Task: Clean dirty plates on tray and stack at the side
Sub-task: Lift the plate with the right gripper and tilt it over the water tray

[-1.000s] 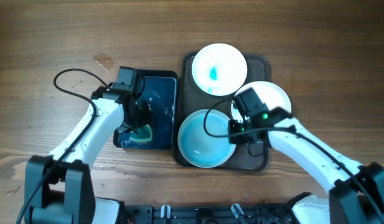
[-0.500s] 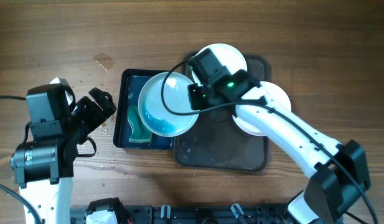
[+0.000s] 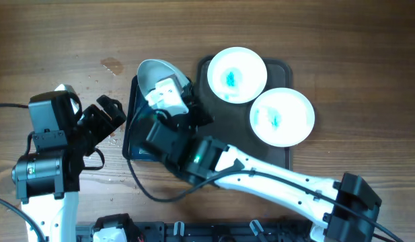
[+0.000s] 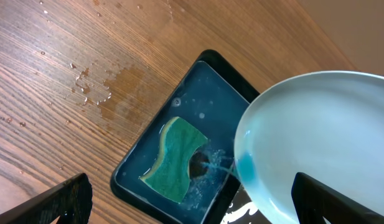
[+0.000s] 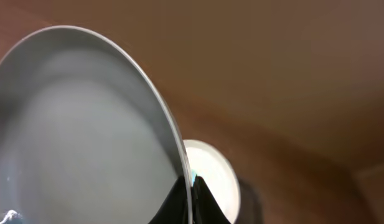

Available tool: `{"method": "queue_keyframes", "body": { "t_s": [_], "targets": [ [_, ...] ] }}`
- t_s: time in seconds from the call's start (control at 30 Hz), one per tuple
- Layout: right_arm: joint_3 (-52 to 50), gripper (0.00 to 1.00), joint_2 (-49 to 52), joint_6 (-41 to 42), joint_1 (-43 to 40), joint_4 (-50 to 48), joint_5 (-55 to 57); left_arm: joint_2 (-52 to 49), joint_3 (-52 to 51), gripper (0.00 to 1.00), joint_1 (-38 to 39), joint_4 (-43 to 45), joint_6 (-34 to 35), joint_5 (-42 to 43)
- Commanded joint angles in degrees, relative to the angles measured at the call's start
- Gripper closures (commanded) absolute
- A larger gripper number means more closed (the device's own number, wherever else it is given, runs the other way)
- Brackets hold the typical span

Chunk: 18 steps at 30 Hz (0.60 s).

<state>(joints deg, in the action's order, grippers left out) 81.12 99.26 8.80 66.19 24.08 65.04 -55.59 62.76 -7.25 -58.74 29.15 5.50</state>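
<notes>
tabletop [image 3: 308, 30]: wide wood beyond left claw [image 3: 115, 113]
tray [image 3: 227, 121]: right of right claw [image 5: 190, 199], two dirty plates [image 3: 237, 74] [image 3: 282, 116] overhanging its rim
basin [image 4: 198, 93]: below right claw, beside tray's edge
right arm [image 3: 261, 175]: stretched leftward across tray
held plate [image 4: 316, 143]: steeply tilted, rim clamped by right claw
left claw: fingers apart, empty

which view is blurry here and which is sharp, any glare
Right wrist: the tilted plate fills the left of the frame, soft and out of focus, the background blurred too. Left wrist: table grain and sponge crisp, the near plate slightly soft. Overhead: sharp, evenly lit, no strong glare.
</notes>
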Motion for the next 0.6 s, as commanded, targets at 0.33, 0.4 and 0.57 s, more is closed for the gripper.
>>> {"method": "queue_keyframes", "body": {
  "t_s": [0.33,0.4,0.57],
  "targets": [
    [1.5,0.96,-0.8,-13.3,4.1,-4.4,11.7,-0.1,1.0,0.0,-0.4,0.2,-0.2,0.7],
    [1.5,0.96,-0.8,-13.3,4.1,-5.2,11.6,-0.1,1.0,0.0,-0.4,0.2,-0.2,0.7],
    [1.5,0.96,-0.8,-13.4,4.1,-5.2,11.7,-0.1,1.0,0.0,-0.4,0.2,-0.2,0.7]
  ]
}}
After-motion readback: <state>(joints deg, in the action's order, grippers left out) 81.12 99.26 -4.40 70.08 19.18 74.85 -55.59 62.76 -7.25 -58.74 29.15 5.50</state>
